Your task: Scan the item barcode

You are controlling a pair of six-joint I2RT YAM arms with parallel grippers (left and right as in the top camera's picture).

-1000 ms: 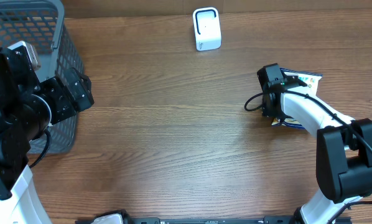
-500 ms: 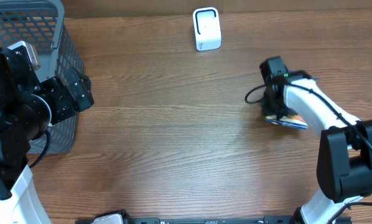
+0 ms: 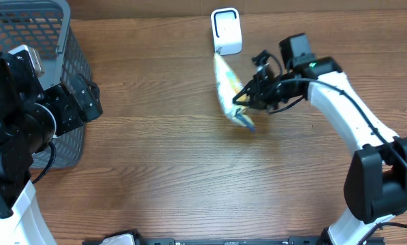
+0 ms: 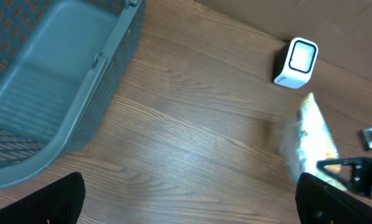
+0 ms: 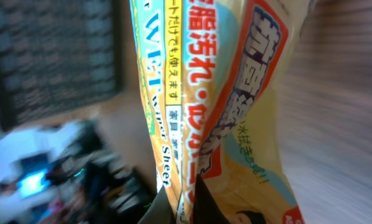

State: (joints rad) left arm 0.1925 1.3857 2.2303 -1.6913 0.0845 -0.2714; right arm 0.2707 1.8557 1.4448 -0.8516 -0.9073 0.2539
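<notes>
Basket [image 3: 67, 61] far left; scanner [image 3: 226, 31] at back, packet [image 3: 228, 88] just before it.

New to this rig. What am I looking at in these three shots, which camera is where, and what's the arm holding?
Two robot arms sit at a wooden table, each ending in a two-finger gripper. One picture comes from a fixed camera above the table; the other two come from cameras mounted on each wrist.

From above, the right gripper has its jaws shut on a flat yellow packet with printed Japanese text, holding it in the air just below a small white scanner that stands at the far edge. The right wrist view is filled by that packet up close.

The left gripper is open and holds nothing. It hangs beside a grey plastic basket at the left end of the table; its camera also sees the scanner and the packet from the side.

No barcode is visible in these views.
</notes>
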